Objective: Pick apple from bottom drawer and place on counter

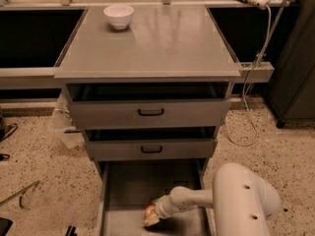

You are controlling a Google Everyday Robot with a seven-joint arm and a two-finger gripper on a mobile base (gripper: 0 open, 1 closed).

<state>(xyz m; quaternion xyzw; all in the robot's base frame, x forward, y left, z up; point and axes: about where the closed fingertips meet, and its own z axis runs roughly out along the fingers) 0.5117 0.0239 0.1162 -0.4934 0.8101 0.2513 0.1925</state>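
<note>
The bottom drawer (133, 181) is pulled out at the foot of the cabinet, its grey floor bare at the back. The apple (149, 211), small and red with a yellowish patch, lies on the drawer floor near the front. My gripper (152, 217) reaches in from the right at the end of the white arm (197, 198) and sits right at the apple, touching it. The counter (147, 41) is the broad grey top above.
A white bowl (118, 15) stands at the counter's back left. Two upper drawers with black handles (150, 112) are partly pulled out above the bottom drawer. A white cable (256, 82) hangs at the right. Speckled floor lies on both sides.
</note>
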